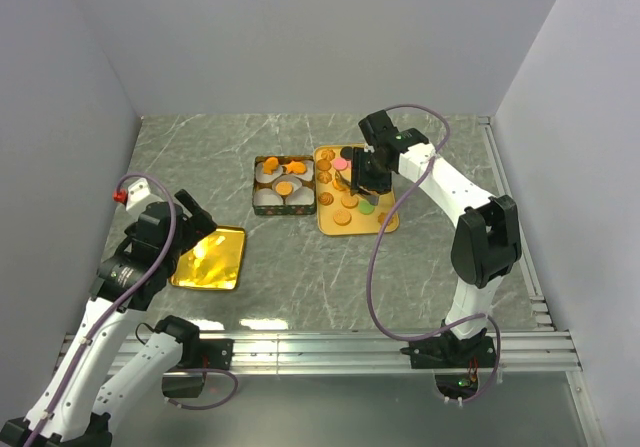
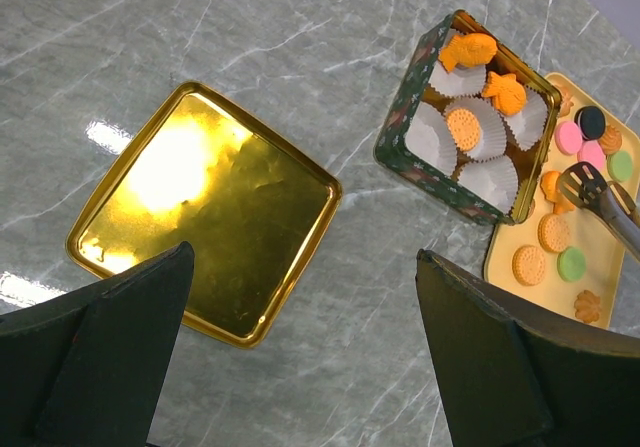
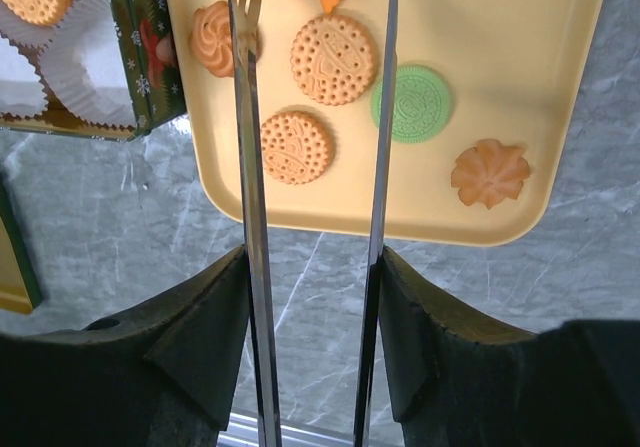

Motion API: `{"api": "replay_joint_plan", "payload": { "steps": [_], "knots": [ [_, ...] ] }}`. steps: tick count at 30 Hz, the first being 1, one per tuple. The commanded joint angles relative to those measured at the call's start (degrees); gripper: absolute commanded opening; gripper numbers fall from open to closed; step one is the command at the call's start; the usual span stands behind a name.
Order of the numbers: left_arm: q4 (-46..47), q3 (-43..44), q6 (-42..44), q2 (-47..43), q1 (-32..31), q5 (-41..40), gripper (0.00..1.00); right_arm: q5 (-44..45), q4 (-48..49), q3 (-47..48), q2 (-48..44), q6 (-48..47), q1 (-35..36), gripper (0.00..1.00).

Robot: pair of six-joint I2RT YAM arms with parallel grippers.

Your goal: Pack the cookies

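The right claw (image 3: 312, 267) pinches the tongs (image 3: 248, 167) over the cookies (image 3: 333, 59); the left claw (image 2: 305, 267) hangs spread. Straddle one cookie squarely, then squeeze gently.

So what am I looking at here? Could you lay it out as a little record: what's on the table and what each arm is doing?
Setting: grey marble-look table
Tin: green patterned, open, lined with white paper cups; a few hold orange cookies
Tray: yellow, right of the tin, with loose orange, pink, green and black cookies
Lid: gold, lying apart, left of the tin
Right gripper: shut on metal tongs, blades apart over the tray
Left gripper: open, empty, above the lid
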Motion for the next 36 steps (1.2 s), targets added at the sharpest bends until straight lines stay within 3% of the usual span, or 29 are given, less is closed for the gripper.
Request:
{"api": "replay_joint_plan", "payload": {
  "steps": [1, 23, 30, 36],
  "knots": [
    [1.90, 0.08, 0.68, 0.15, 0.58, 0.79, 0.99, -0.29, 1.00, -0.23, -3.44, -1.11, 0.21, 0.58],
    [1.11, 0.26, -0.11, -0.21, 1.46, -0.35, 0.99, -1.61, -1.02, 0.12, 1.13, -2.43, 1.97, 0.59],
    [1.29, 0.26, 0.07, -0.12, 1.46, -0.09, 0.99, 1.55, -2.95, 2.05, 3.24, -2.26, 3.38, 0.56],
    [1.64, 0.17, 0.42, 0.06, 1.90, 0.44, 0.99, 2.09, -3.48, 2.41, 3.59, -2.08, 3.38, 0.47]
  ]
}}
